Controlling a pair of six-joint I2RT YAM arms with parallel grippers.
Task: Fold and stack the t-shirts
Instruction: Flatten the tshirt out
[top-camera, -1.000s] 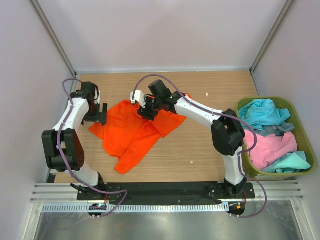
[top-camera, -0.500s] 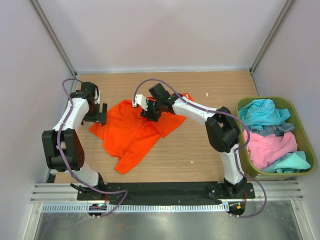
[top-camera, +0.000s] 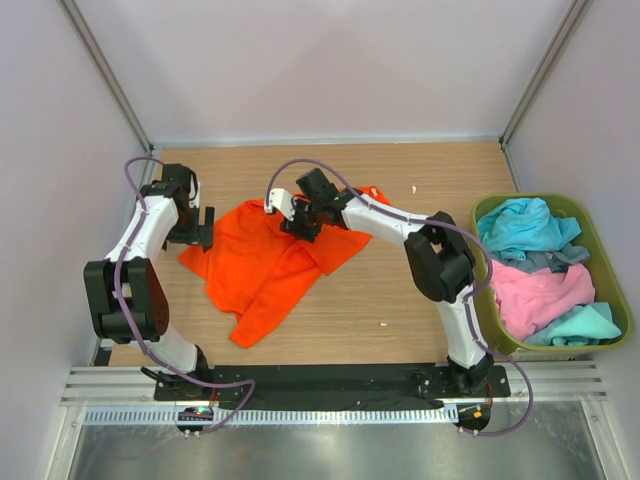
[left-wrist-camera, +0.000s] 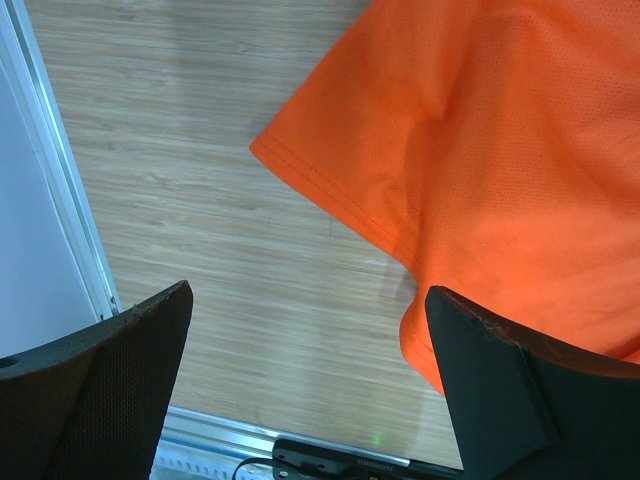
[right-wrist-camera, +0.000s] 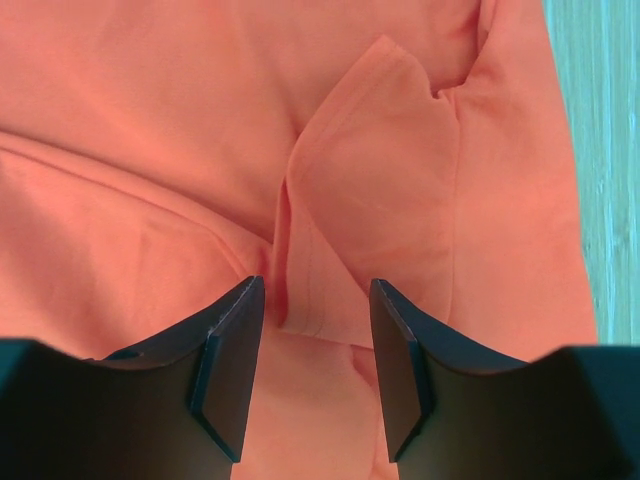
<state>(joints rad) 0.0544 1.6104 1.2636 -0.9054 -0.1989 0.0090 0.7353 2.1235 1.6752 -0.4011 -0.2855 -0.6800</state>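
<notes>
Near right, the olive-green bin (top-camera: 540, 198) holds the turquoise, pink and grey t-shirts (top-camera: 540, 290) in an unfolded heap. The orange t-shirt (top-camera: 262, 270) lies rumpled left of centre on the wooden surface (top-camera: 400, 300), partly doubled over. The left end effector (top-camera: 203, 228) hovers beside its left sleeve hem, jaws wide apart and holding nothing. Farther back, the right end effector (top-camera: 293, 224) sits over the shirt's middle, jaws apart astride a raised fold and not clamped. Judgement: the cloth is light, limp mesh that will sag and slide, so it is best pinched at hems or corners.
</notes>
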